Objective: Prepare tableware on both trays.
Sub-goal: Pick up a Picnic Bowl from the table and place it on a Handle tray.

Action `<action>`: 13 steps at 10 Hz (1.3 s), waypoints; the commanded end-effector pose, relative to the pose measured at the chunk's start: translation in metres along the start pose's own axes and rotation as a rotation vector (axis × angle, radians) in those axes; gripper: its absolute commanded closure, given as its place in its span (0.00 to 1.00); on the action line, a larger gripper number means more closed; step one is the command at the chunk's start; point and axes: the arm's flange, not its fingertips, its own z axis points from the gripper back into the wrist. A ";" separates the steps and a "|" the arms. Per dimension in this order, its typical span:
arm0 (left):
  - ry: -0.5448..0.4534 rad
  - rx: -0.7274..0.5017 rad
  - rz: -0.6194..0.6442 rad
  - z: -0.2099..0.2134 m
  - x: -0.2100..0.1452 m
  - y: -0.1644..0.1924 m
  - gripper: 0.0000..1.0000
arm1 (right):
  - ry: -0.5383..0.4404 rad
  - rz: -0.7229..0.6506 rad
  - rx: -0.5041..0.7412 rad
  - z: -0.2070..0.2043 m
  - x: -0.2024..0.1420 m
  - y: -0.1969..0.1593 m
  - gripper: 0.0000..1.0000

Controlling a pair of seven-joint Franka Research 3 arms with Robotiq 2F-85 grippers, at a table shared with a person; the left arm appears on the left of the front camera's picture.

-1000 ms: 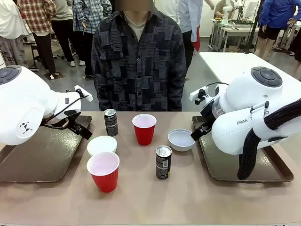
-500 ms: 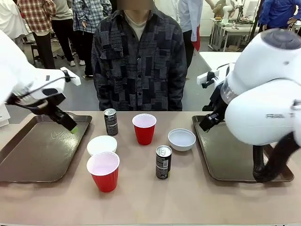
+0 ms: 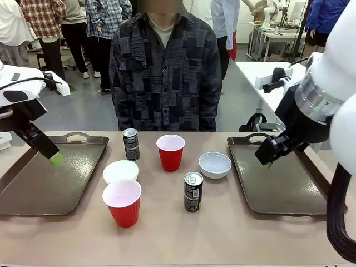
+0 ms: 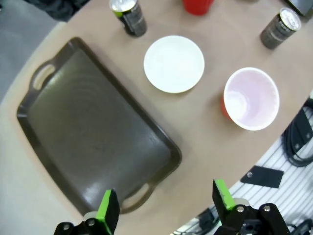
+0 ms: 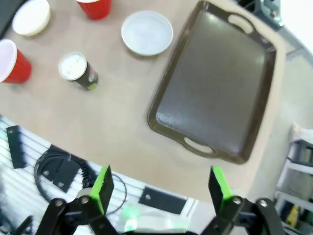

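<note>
Hovering above the left tray [image 3: 39,189], the left gripper [image 3: 55,159] is keeping its claw spread and empty; the right gripper [image 3: 267,159] (spread too) is hanging over the right tray [image 3: 289,192]. Red cups [image 3: 170,152], white bowls [image 3: 120,171] and cans [image 3: 193,191] are sitting on the table [image 3: 222,233] between both trays.

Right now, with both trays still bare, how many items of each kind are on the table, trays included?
Red cups: 2
White bowls: 2
Dark cans: 2
Brown trays: 2
Total: 8
</note>
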 end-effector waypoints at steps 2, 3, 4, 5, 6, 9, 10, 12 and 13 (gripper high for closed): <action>0.000 0.000 0.000 0.000 0.000 0.000 0.00 | -0.006 0.011 0.019 -0.010 0.010 -0.001 0.00; 0.000 0.000 0.000 0.000 0.000 0.000 0.00 | -0.006 0.011 0.019 -0.010 0.010 -0.001 0.00; -0.021 0.059 0.034 0.001 0.005 0.006 0.00 | -0.002 0.002 0.000 0.000 0.000 0.000 0.00; -0.029 -0.106 0.076 -0.017 0.016 0.023 0.00 | 0.021 -0.030 0.265 -0.019 0.018 -0.015 0.00; -0.074 -0.291 0.144 -0.023 0.016 0.045 0.00 | 0.023 -0.105 0.501 -0.030 0.025 -0.041 0.00; -0.276 -0.711 0.378 -0.037 -0.010 0.120 0.00 | -0.073 -0.355 0.930 -0.057 0.013 -0.117 0.00; -0.343 -0.804 0.456 -0.040 -0.026 0.138 0.00 | -0.080 -0.413 0.998 -0.064 0.003 -0.131 0.00; -0.400 -0.870 0.598 -0.042 -0.053 0.169 0.00 | -0.117 -0.502 1.033 -0.067 -0.020 -0.155 0.00; -0.421 -0.850 0.638 -0.038 -0.065 0.181 0.00 | -0.133 -0.523 1.024 -0.065 -0.033 -0.164 0.00</action>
